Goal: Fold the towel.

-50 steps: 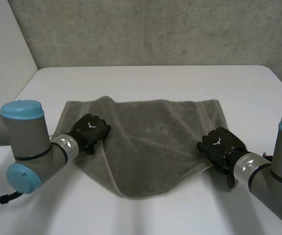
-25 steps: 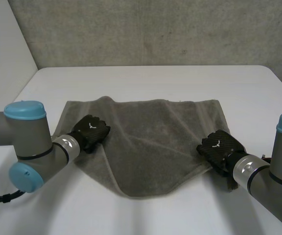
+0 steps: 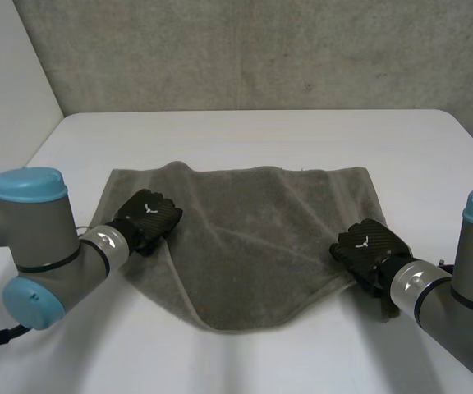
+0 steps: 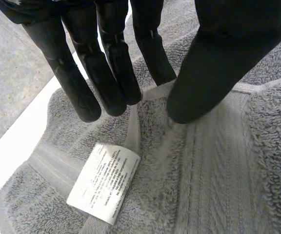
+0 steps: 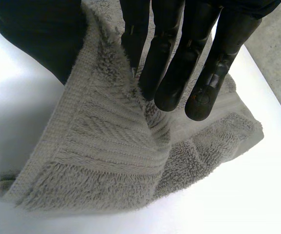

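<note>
From my station I see a smooth white table (image 3: 253,131) with rounded far corners, set against a rough, speckled grey concrete wall (image 3: 261,49), with a plain pale panel (image 3: 6,74) off to the left side. The towel (image 3: 261,238) lies in the middle of the table. It is grey terry cloth, thick and loopy, with flat woven bands along its hems. Its far edge runs nearly straight, while the near edge sags into a blunt point between the two arms. The left hand (image 3: 148,220) sits on the towel's left edge. In its wrist view the matte black fingers and thumb close on a raised ridge of hem, pinching it, and a white printed care label (image 4: 104,181) lies just beyond the fingertips. The right hand (image 3: 366,245) is at the towel's near right corner. There the ribbed hem rises between thumb and fingers, so I read it as gripped, with the corner lifted off the glossy tabletop.
</note>
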You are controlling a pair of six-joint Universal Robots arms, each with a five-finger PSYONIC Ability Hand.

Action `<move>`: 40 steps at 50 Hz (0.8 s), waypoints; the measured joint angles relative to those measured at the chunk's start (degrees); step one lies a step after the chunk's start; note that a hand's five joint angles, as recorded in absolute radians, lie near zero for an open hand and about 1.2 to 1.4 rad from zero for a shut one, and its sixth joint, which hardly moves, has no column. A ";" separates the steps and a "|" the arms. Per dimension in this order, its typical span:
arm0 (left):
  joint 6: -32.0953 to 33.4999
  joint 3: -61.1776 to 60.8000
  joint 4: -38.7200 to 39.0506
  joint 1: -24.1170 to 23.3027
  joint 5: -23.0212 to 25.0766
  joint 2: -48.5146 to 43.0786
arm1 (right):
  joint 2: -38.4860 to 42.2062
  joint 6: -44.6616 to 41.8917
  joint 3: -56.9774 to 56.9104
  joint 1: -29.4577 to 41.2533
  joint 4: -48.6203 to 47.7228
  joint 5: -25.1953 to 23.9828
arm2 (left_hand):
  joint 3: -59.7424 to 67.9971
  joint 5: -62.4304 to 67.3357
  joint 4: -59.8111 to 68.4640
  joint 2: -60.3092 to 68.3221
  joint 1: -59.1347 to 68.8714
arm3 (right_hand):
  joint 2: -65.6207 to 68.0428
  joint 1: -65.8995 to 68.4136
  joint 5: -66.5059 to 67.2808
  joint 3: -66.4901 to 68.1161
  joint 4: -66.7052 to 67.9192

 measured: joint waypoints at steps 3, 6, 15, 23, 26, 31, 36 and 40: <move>0.14 0.21 0.40 0.00 0.01 -0.48 | 0.11 0.00 0.03 0.01 0.00 -0.01 | -3.84 -3.81 -3.83 -3.98 -3.94 | 0.00 0.00 0.00 0.00 0.00; 0.36 0.34 0.64 0.01 0.01 -0.77 | 0.16 0.00 0.05 0.02 0.00 -0.02 | -5.39 -5.29 -5.41 -5.38 -4.82 | 0.00 0.00 0.00 0.00 0.00; 3.13 0.48 1.00 0.00 0.04 -1.45 | 0.22 0.00 0.14 0.03 0.00 -0.02 | -7.20 -7.23 -7.26 -7.22 -6.69 | 0.00 0.00 0.01 0.00 0.00; 4.16 0.11 0.95 0.00 0.09 -2.47 | 0.22 0.00 0.21 -0.02 -0.01 0.04 | -7.03 -7.06 -7.09 -6.99 -6.62 | 0.00 0.00 0.03 0.00 0.00; 4.57 0.03 0.92 0.00 0.06 -2.94 | 0.19 0.00 0.20 -0.04 -0.01 0.08 | -4.71 -4.81 -4.66 -4.66 -4.02 | 0.00 0.00 0.03 0.00 0.00; 5.65 -0.14 0.85 0.00 -0.13 -3.34 | 0.09 0.00 0.11 -0.09 0.00 0.19 | 12.04 11.41 12.15 12.36 10.73 | 0.00 0.00 0.05 0.00 0.00; 6.20 -0.34 0.56 -0.02 -0.47 -2.36 | -0.14 0.05 -0.20 -0.28 0.06 0.45 | 14.01 12.98 14.10 14.15 11.72 | 0.00 0.00 0.05 0.00 0.00; 6.24 -1.05 0.12 -0.05 -0.61 0.64 | -0.71 0.15 -0.88 -0.55 0.47 0.81 | 14.30 13.23 14.37 14.43 11.73 | 0.00 0.00 0.05 0.00 0.00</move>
